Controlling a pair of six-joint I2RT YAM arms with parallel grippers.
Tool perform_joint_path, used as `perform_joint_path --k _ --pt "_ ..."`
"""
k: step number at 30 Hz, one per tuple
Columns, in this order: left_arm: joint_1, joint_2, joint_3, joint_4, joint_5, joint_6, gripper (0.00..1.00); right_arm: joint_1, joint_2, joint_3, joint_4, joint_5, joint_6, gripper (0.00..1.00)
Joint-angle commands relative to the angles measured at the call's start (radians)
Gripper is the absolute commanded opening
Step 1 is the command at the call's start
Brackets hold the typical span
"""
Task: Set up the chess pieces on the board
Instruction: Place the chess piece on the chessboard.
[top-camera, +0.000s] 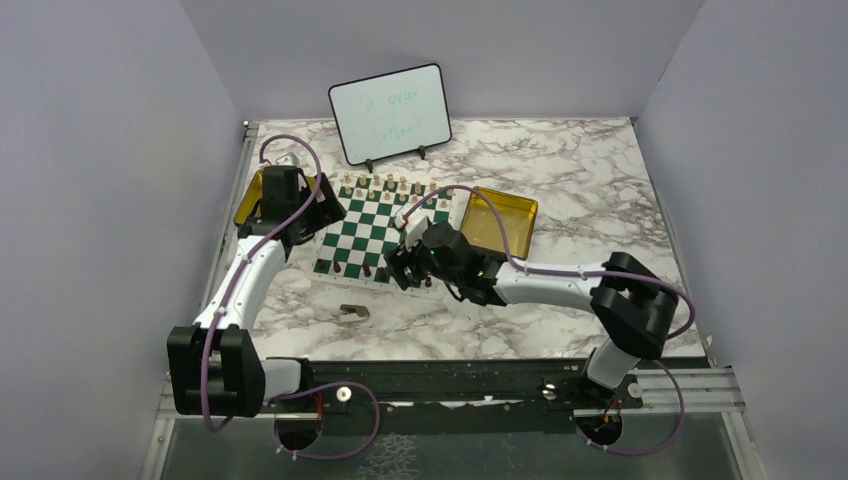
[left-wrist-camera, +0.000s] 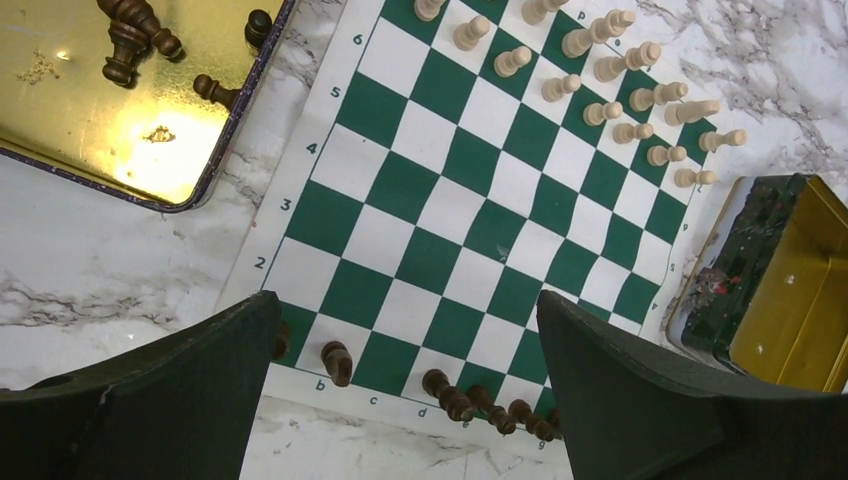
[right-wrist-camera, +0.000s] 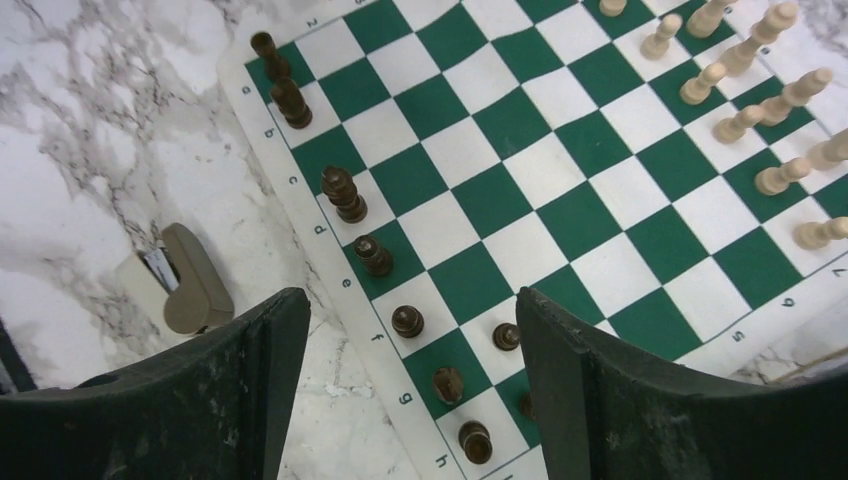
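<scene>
Two rows of light tan pieces (top-camera: 385, 186) stand along the far edge of the board (top-camera: 372, 228), which lies flat on the marble tabletop (top-camera: 590, 180) between two gold tins. Along the near edge, dark brown pieces (right-wrist-camera: 373, 255) stand in a single row with a gap or two, and two small dark pieces stand one square farther in, towards the right end. My right hand (right-wrist-camera: 410, 300) hovers over the near right corner of the board, its fingers apart and nothing between them, with the dark row on the squares below. My left hand (left-wrist-camera: 408, 305) hangs by the left edge of the board, fingers likewise spread wide and holding nothing. Just left of the board sits the left tin (left-wrist-camera: 90, 150), with a few more dark pieces (left-wrist-camera: 130, 40) inside it, at least some lying on their sides. The right tin (top-camera: 500, 222) lies just right of the board. Behind the board, at the far side of the tabletop, a whiteboard (top-camera: 390, 113) stands propped, its faint writing too small for me to read. One brownish-grey stapler (top-camera: 352, 313) lies on the tabletop just near of the board.
</scene>
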Motion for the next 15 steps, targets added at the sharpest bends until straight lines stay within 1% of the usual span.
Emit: perform_joint_path --k 1,3,5,11,15 --pt "0.006 0.001 0.033 -0.02 -0.005 0.045 0.99 0.008 -0.113 -0.002 -0.05 0.044 0.045 0.81" --pt "0.006 0.009 0.049 -0.024 -0.026 0.052 0.99 0.008 -0.161 -0.022 -0.052 0.056 0.072 0.83" --pt "0.006 0.013 0.072 -0.025 -0.058 0.04 0.99 0.008 -0.206 -0.036 -0.05 0.045 0.095 0.99" --pt "0.012 0.068 0.176 -0.035 -0.244 0.015 0.94 0.008 -0.326 -0.092 -0.048 0.017 0.12 1.0" --pt "0.026 0.11 0.215 -0.011 -0.368 0.057 0.87 0.008 -0.387 -0.1 -0.128 0.065 0.142 1.0"
